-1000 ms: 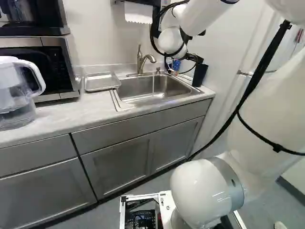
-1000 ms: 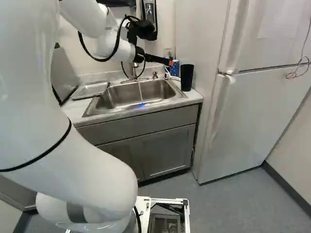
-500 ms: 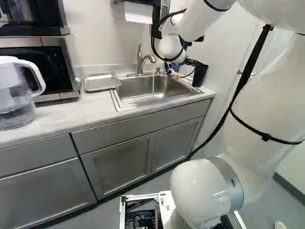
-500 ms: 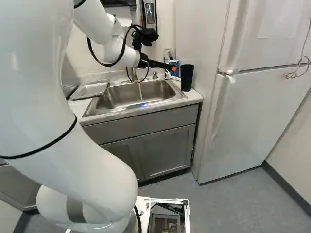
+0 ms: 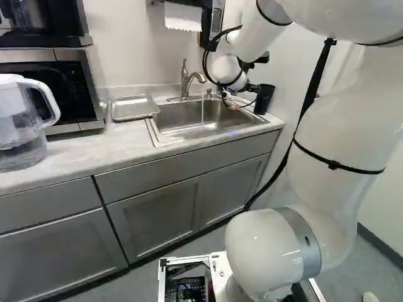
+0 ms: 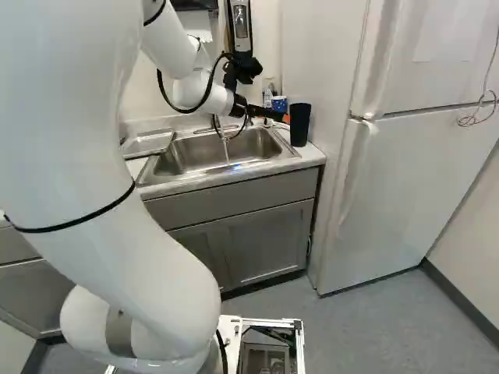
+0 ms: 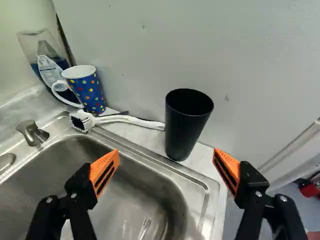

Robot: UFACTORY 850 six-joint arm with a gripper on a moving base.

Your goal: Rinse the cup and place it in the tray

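Wide apart, the fingers of the gripper (image 6: 285,118) faced an upright black cup (image 7: 186,127), near the tabletop's (image 5: 75,154) right edge, a tray (image 5: 133,108) lay left of the sink (image 5: 179,121).

Bright, fairly even light. Soft glare on the sink (image 7: 150,159) beside the hand (image 6: 285,118); basin shaded in places. Black cup (image 7: 182,130) ahead reads very dark inside. Small highlights on the arm's lowest joint (image 5: 267,248), well behind.
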